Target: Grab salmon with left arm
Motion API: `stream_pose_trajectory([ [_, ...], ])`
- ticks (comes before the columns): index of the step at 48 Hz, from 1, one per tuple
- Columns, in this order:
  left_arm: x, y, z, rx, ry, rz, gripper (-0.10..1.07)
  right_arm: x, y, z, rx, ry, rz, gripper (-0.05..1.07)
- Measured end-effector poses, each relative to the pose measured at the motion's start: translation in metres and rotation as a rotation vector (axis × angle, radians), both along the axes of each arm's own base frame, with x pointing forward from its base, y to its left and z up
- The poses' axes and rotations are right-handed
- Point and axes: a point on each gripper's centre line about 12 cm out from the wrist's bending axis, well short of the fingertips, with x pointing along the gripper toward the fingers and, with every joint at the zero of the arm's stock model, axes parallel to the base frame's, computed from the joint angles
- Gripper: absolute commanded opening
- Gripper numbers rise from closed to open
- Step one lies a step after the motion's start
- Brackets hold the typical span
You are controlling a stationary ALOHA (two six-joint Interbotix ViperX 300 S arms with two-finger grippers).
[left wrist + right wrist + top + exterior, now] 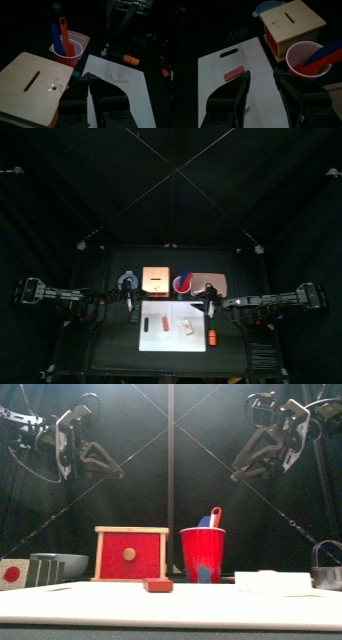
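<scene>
A: Two grippers, both high over the black table (27, 627). Where does the small oblong reddish-pink salmon piece (158, 585) lie?

B: Flat on the white cutting board with a handle slot (254, 50), in front of the red-faced wooden box with a slotted top (131, 554). Nothing touches it.

A: And relative to the left gripper (100, 459)?

B: Well apart. The front view shows the left arm (54, 291) holding that gripper up in the air, to the left of the salmon and far above it. From above, the salmon sits between the two grippers, nearer the table's front edge than either.

A: Left gripper open or closed?

B: Cannot tell. Its own wrist view is too dark at the tips. That view looks over the box, the red plastic cup (68, 50) and the short orange stick (130, 59), and I do not find the salmon there.

A: Right gripper (261, 80)?

B: Jaws apart and empty, with bare board showing through the gap. In the right wrist view the salmon lies on the board just off one jaw's tip, outside the gap.
</scene>
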Motion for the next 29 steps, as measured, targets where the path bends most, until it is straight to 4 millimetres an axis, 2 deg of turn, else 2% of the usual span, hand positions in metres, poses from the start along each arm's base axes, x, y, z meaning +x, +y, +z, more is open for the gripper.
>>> stream_pose_trajectory([
  [5, 0.008, 0.002, -0.001, -0.053, 0.014, 0.025, 0.75, 0.000, -0.001, -0.001, -0.001, 0.002, -0.002, 0.79],
  [9, 0.015, 0.005, 0.000, -0.110, 0.021, 0.054, 0.80, -0.001, -0.001, -0.001, 0.000, 0.003, -0.003, 0.79],
  [19, 0.027, 0.008, 0.004, -0.231, 0.025, 0.097, 0.80, -0.003, -0.001, -0.005, 0.001, 0.012, -0.004, 0.79],
  [29, 0.022, 0.011, -0.007, -0.422, 0.055, 0.176, 0.80, -0.005, -0.001, -0.011, 0.000, 0.029, -0.005, 0.79],
])
